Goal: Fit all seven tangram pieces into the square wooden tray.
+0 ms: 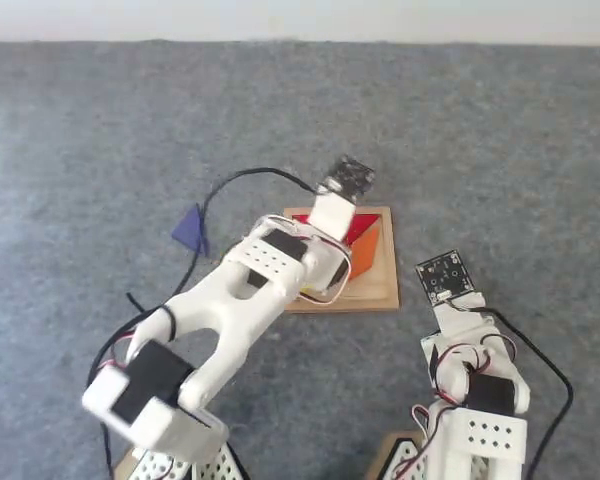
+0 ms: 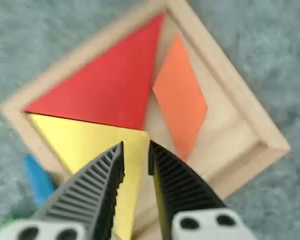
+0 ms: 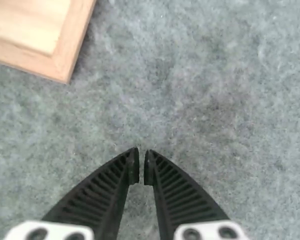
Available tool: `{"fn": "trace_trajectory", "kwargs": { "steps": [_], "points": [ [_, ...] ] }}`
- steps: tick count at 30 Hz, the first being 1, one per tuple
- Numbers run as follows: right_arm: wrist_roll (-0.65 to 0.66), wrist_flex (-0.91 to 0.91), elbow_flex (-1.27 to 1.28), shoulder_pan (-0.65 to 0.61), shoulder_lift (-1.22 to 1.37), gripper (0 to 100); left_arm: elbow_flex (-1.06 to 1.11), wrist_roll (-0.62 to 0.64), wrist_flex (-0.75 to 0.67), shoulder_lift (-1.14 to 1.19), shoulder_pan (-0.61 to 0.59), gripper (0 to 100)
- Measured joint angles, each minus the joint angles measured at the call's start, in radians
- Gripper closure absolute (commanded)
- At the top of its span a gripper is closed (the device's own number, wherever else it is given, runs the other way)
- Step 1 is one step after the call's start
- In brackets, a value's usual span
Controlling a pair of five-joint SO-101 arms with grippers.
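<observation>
The square wooden tray lies mid-table. Inside it a red triangle, a yellow triangle and an orange parallelogram lie flat. The red and yellow pieces meet along one edge, and a thin gap separates them from the orange one. My left gripper hovers over the yellow triangle, slightly open with nothing between its fingers. My right gripper is shut and empty above bare carpet, close to one tray corner. A dark blue triangle rests on the carpet to the left of the tray.
A light blue piece and a bit of green lie on the carpet just outside the tray wall. The left arm stretches over the tray's near-left part. A black cable loops beside the dark blue triangle. Grey carpet surrounds everything.
</observation>
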Motion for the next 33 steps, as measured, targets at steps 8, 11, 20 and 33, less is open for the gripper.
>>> {"fn": "trace_trajectory", "kwargs": {
  "steps": [8,11,20,33],
  "points": [
    [0.0,0.0,0.0,0.0,0.0,96.1,-0.166,-0.005,0.123,0.14,0.029,93],
    [0.0,0.0,0.0,0.0,0.0,96.1,-0.196,-0.005,0.133,0.16,0.029,93],
    [0.0,0.0,0.0,0.0,0.0,96.1,-0.238,0.0,0.164,0.169,0.049,93],
    [0.0,0.0,0.0,-0.015,0.0,96.1,-0.255,-0.009,0.13,0.169,0.081,93]
  ]
}}
